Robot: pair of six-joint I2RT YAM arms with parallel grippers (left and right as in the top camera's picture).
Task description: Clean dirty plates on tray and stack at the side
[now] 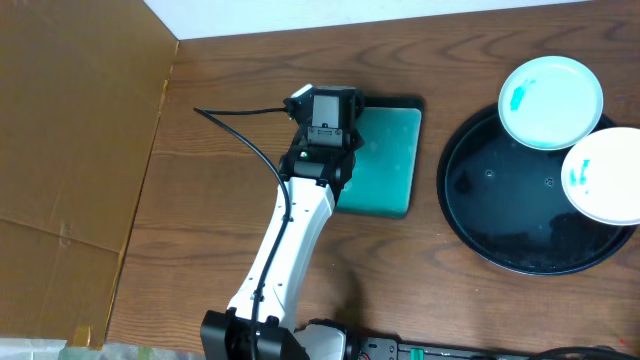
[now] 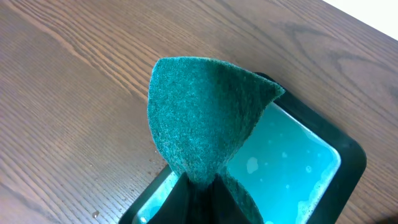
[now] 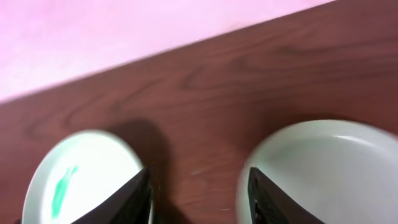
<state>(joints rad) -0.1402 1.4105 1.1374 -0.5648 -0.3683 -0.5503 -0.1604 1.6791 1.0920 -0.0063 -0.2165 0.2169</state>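
Seemingly for wetting, a green fibrous pad point(image 2: 205, 112) is clamped in the left end effector point(image 2: 199, 186) above the rectangular teal dish point(image 2: 353, 155); the right end effector point(image 3: 200, 193) is spread wide near smeared white plates point(image 1: 550, 88) on the round black tray point(image 1: 500, 200).

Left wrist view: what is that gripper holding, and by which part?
The left gripper pinches a teal scrubbing pad by its middle. The rest of the pad fans out above the teal dish.
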